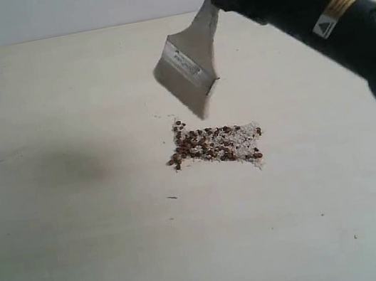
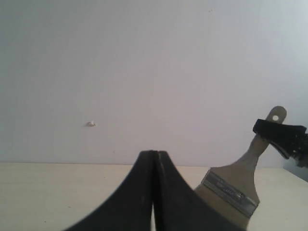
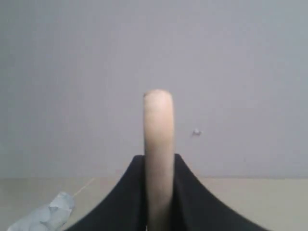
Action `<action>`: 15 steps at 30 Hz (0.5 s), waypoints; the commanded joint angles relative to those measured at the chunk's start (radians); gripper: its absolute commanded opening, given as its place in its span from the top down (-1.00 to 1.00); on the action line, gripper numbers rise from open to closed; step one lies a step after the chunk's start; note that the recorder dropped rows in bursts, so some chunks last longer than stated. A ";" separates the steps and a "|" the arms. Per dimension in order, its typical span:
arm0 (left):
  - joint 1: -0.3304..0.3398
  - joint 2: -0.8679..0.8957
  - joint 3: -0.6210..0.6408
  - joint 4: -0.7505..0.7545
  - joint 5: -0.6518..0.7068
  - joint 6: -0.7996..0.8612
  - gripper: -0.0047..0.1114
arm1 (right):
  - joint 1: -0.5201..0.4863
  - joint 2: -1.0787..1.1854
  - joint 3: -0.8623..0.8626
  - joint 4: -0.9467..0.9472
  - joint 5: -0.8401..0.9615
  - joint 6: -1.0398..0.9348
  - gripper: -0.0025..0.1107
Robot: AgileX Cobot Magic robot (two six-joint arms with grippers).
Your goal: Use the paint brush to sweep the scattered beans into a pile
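While my right gripper point(image 3: 159, 192) clamps the brush point(image 1: 186, 65) handle, bristles hanging just above the beans point(image 1: 214, 145) on the table point(image 1: 81, 237) (left gripper point(image 2: 154, 192) pressed together, holding nothing), I should land outside the patch's loose edge and drag inward lightly.

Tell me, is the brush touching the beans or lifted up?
Lifted. The paint brush hangs tilted above the beans, bare table between them, held by the right gripper.

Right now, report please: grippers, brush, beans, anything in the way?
Left gripper shut, empty. Right gripper shut on paint brush, held above beans. Beans in one patch on table. No obstacle seen.
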 commanded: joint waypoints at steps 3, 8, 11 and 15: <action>0.000 -0.003 0.003 -0.001 -0.003 -0.002 0.92 | 0.376 0.027 -0.037 0.632 0.000 -0.338 0.96; 0.000 -0.003 0.003 -0.001 -0.003 -0.002 0.92 | 0.506 0.121 -0.125 0.904 0.032 -0.484 0.96; 0.000 -0.003 0.003 -0.001 -0.003 -0.002 0.92 | 0.554 0.193 -0.161 1.066 0.009 -0.533 0.96; 0.000 -0.003 0.003 -0.001 -0.003 -0.002 0.92 | 0.564 0.286 -0.205 1.085 0.003 -0.533 0.96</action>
